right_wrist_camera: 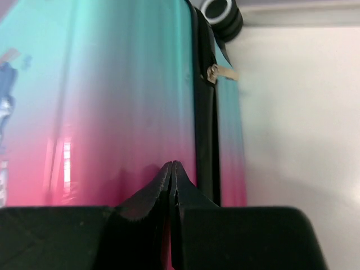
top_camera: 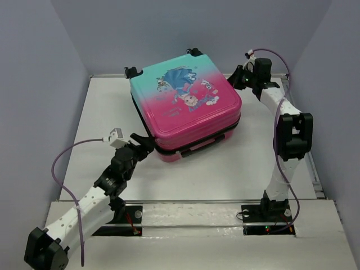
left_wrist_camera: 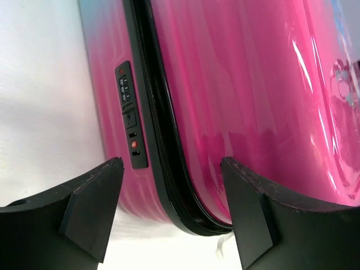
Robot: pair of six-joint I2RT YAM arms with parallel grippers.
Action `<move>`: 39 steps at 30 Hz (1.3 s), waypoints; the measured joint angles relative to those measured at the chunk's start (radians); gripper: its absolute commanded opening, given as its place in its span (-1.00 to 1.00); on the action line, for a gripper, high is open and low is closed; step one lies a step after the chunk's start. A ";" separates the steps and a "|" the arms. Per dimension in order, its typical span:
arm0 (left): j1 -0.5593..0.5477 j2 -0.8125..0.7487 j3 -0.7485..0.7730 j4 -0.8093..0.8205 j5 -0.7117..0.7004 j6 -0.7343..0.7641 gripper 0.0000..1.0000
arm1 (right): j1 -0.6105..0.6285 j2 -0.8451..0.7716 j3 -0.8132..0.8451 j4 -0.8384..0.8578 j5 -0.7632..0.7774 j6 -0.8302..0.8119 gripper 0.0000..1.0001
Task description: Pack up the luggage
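Note:
The luggage (top_camera: 185,107) lies flat and closed mid-table, teal at the far end, pink at the near end, cartoon print on top, black wheels at the back. My left gripper (top_camera: 144,143) is open and empty at its near left corner. In the left wrist view its fingers (left_wrist_camera: 93,208) straddle the black zipper seam (left_wrist_camera: 163,146) beside the combination lock (left_wrist_camera: 130,115). My right gripper (top_camera: 236,77) is shut and empty at the far right edge of the shell. In the right wrist view its tips (right_wrist_camera: 172,169) rest against the pink shell (right_wrist_camera: 112,112) left of the seam.
A zipper pull (right_wrist_camera: 220,73) hangs near a black wheel (right_wrist_camera: 222,14) in the right wrist view. A pale zipper pull hangs from the seam at the case's near corner. Grey walls enclose the white table (top_camera: 112,107) on three sides.

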 measured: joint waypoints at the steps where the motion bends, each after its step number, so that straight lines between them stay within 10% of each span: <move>1: -0.007 0.000 0.007 -0.007 -0.007 0.005 0.69 | 0.000 0.011 0.029 0.017 -0.024 0.015 -0.85; 10: -0.131 0.213 0.407 -0.231 -0.063 0.190 0.98 | 0.002 0.024 0.185 -0.009 -0.002 -0.013 0.64; 17: -0.167 0.285 0.917 -0.075 -0.023 0.310 0.98 | 0.091 -0.099 0.123 -0.118 0.078 -0.126 0.85; 30: 0.487 0.840 1.102 -0.140 0.333 0.253 0.98 | 0.141 -0.764 -0.458 -0.004 0.044 -0.055 0.80; 34: 0.525 0.863 0.886 -0.130 0.414 0.208 0.91 | 0.164 -0.959 -0.703 0.059 0.080 0.003 0.15; 35: 0.525 0.808 0.790 -0.079 0.417 0.172 0.78 | 0.187 -1.019 -0.780 0.068 0.098 0.026 -0.24; 39: 0.496 0.375 0.508 -0.039 0.410 0.153 0.33 | 0.279 -1.185 -1.003 0.090 0.124 0.069 -0.81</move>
